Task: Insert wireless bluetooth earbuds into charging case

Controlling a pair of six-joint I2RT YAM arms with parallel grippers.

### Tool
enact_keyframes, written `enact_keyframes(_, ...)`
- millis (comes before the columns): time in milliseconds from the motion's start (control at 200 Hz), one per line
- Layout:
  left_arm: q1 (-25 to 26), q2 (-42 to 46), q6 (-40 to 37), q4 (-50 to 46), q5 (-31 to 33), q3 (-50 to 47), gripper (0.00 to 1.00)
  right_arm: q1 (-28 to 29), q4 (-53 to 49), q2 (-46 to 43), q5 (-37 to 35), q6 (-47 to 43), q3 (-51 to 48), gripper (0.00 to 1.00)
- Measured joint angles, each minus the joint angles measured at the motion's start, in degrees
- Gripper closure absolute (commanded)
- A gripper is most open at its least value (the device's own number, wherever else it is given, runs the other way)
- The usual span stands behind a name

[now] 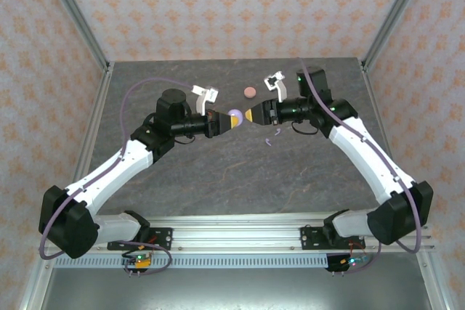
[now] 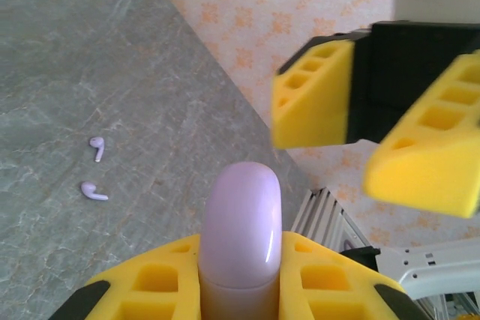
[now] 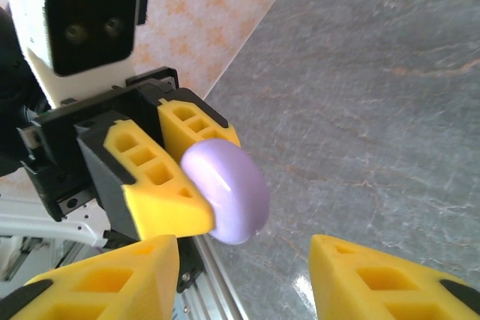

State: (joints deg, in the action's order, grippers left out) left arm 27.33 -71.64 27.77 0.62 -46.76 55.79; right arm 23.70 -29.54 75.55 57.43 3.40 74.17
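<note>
The left gripper (image 1: 222, 121) was up in the air over the middle of the grey table (image 1: 218, 179). Its two yellow fingers (image 2: 150, 279) were pressed onto a small round lilac case (image 2: 241, 222). The case sat between them, and its smooth end stuck out past the fingertips. It was off the table.

The right gripper (image 1: 252, 115) was also up in the air, pointing at the left one from the other side. Its yellow fingers (image 2: 311, 95) were spread apart and nothing was between them. The right wrist camera showed the lilac case in front of that gap, near the fingers but not touching them. From above, the two grippers were almost tip to tip, with the case between them.

Two tiny lilac earbuds (image 2: 97, 148) lay on the table, near each other but not touching. Each had a little round head and a short stem. From above, they lay just in front of the right gripper, a bit toward the robot. They were down on the table and not in the case.

A pink round case (image 1: 249, 92) sat flat on the table behind the grippers, closer to the back wall. It was apart from both grippers, and nothing touched it.
</note>
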Motion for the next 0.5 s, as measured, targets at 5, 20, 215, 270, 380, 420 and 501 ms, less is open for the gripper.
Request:
enact_keyframes(5, 0.00, 0.00, 0.00, 0.00, 0.07, 0.00, 0.96, 0.00, 0.04, -0.07, -0.11, 0.00, -0.02, 0.49)
enact_keyframes(20, 0.00, 0.00, 0.00, 0.00, 0.35, 0.00, 0.96, 0.00, 0.15, -0.35, -0.39, 0.02, -0.02, 0.48)
enact_keyframes(215, 0.00, 0.00, 0.17, 0.11, -0.55, 0.00, 0.95, 0.00, 1.05, -1.22, -0.39, 1.03, -0.48, 0.46)
enact_keyframes(270, 0.00, 0.00, -0.11, 0.24, -1.36, 0.00, 0.95, 0.00, 1.09, -1.01, 0.09, 1.05, -0.48, 0.46)
enact_keyframes(380, 0.00, 0.13, -1.86, 0.35, -2.78, 0.00, 0.97, 0.00, 1.27, -0.55, 1.44, 1.03, -0.48, 0.45)
enact_keyframes(420, 0.00, 0.35, -2.67, 0.35, -3.08, 0.00, 0.97, 0.00, 1.38, -0.39, 2.23, 1.03, -0.48, 0.45)
enact_keyframes(501, 0.04, 0.96, -4.50, 0.48, -3.89, 0.00, 0.96, 0.07, 1.40, -0.11, 3.87, 0.92, -0.46, 0.45)
